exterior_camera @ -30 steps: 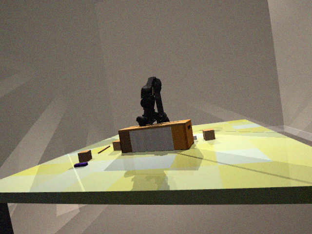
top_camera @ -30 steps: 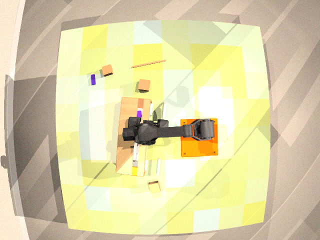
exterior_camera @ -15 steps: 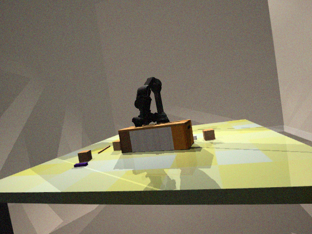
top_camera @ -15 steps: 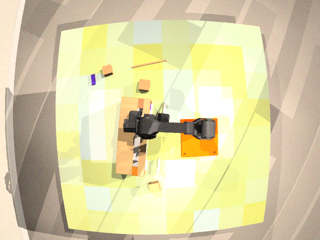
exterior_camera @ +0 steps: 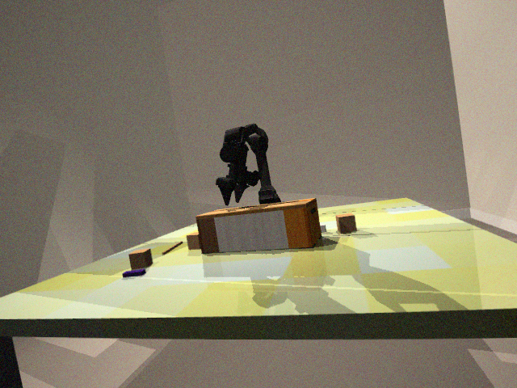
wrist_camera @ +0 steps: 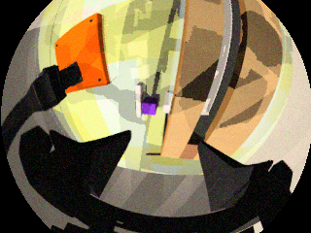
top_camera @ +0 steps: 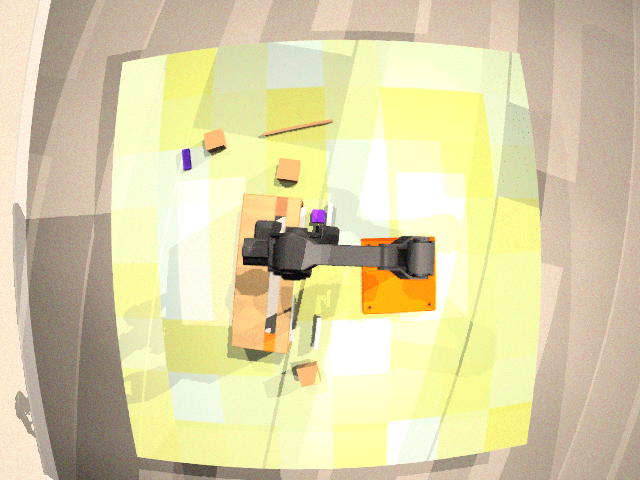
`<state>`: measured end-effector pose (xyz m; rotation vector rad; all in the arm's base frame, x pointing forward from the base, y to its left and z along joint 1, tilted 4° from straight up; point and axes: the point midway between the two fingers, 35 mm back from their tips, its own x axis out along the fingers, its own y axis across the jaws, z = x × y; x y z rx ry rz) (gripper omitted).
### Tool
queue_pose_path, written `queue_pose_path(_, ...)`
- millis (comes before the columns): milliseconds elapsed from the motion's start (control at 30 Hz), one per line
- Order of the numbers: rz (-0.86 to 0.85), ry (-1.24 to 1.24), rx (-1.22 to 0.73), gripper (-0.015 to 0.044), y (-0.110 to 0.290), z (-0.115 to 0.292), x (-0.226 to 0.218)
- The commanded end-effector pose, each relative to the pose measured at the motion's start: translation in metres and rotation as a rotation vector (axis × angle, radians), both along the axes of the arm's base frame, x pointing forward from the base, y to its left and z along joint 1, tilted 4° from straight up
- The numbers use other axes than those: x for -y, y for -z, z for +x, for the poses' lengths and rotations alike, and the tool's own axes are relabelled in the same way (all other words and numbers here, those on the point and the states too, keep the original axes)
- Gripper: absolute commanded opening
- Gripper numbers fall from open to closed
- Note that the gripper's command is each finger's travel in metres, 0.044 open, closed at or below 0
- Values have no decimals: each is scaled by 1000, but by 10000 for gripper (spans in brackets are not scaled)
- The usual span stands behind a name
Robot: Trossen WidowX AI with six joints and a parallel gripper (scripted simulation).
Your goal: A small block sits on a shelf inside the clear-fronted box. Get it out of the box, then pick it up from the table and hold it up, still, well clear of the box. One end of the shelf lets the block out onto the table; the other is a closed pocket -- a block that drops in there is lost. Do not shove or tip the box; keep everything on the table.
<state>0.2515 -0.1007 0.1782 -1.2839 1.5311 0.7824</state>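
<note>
Yellow-checked table [top_camera: 423, 392], small purple block [top_camera: 318, 215] beside tan box [top_camera: 258, 315], fingers [exterior_camera: 225, 192] spread, empty.

Plain grey-beige walls [exterior_camera: 125, 83] surround a glossy yellow-patchwork table [exterior_camera: 376, 267] — angular shadows streak the floor [top_camera: 584, 206].
</note>
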Motion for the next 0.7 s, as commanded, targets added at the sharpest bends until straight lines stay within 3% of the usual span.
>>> queue_pose_path(0,0,3,1,400,-6,-2,-1)
queue_pose_path(67,1,0,-3,400,-1,-1,0)
queue_pose_path(233,65,294,193,285,-15,1,11)
queue_pose_path(667,268,1562,617,285,-13,-18,22)
